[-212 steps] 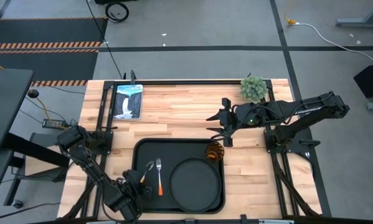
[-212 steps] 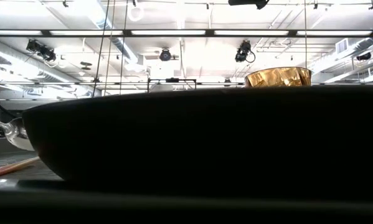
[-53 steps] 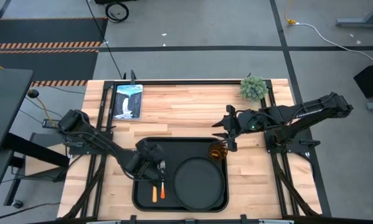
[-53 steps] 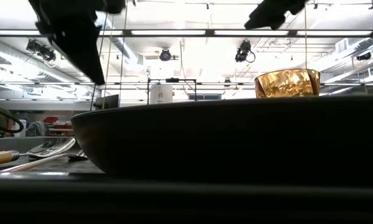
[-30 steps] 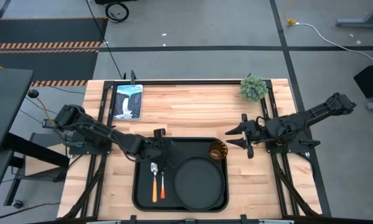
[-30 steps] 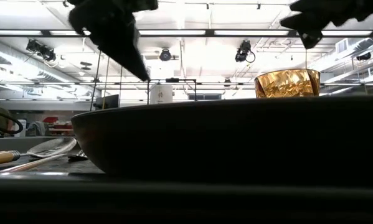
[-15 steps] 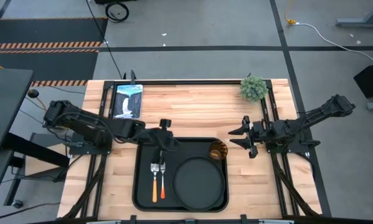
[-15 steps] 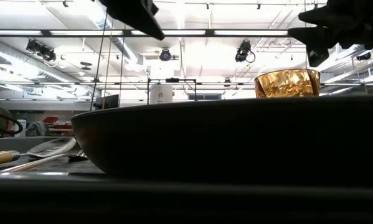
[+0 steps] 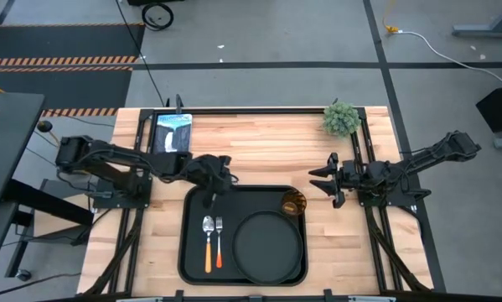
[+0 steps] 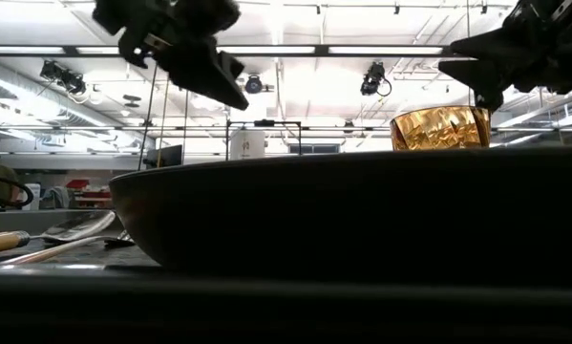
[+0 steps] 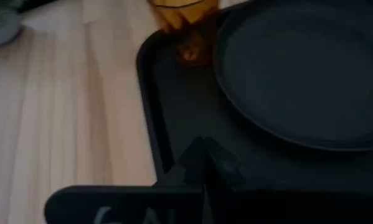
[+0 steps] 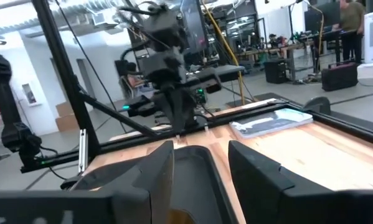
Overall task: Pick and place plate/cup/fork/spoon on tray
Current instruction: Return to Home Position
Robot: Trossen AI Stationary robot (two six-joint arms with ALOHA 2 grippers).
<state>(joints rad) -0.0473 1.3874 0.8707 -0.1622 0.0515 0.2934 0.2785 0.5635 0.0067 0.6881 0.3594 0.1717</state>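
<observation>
All four pieces, plate [image 9: 269, 245], cup [image 9: 293, 202], fork [image 9: 219, 242] and spoon [image 9: 207, 244], lie on the tray [image 9: 192, 210] at the tabletop's near edge; right pincer [image 9: 331, 180] open, empty; left pincer [image 9: 214, 180] closed, empty; best lift both straight clear.

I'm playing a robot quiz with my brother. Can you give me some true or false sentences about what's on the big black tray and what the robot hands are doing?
1. The round matte black plate lies on the large black rectangular tray. True.
2. The amber glass cup stands off the tray on the wooden table. False: it stands in the tray's corner beside the plate.
3. The orange-handled spoon and orange-handled fork lie side by side on the tray. True.
4. The right hand holds the cup. False: it is open and empty, over the table beside the tray.
5. The left hand grips the fork. False: it holds nothing.
</observation>
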